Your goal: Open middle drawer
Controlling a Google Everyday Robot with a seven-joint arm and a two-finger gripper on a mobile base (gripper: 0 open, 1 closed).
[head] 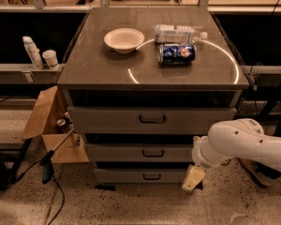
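Speckled stone floor [131,205] runs under a grey cabinet [98,67] with three drawer fronts stacked below a dark glossy top. The robot's white arm [239,142] comes in from the right edge, low down, and ends in the gripper [193,178], a pale cream piece pointing down and to the left. Whether it is spread or closed does not show from this side, and no object can be seen in its hold.

The gripper sits in front of the right end of the bottom drawer [126,176], near the floor. Just above it and to its left is the middle drawer [122,153], pushed in, with its small dark bar handle [153,153] well to the gripper's left and a little higher. The gripper is not touching that handle. Higher still is the top drawer [107,120], also closed.

Far above the gripper, on the cabinet top, a white bowl [124,40] stands to the left, a clear plastic bottle [178,33] lies on its side, and a blue soda can [176,54] lies just in front of the bottle.

Well off to the gripper's left, an open cardboard box [42,121] leans beside the cabinet, and a spray bottle [32,52] and a small white container [50,59] stand on a ledge above it.
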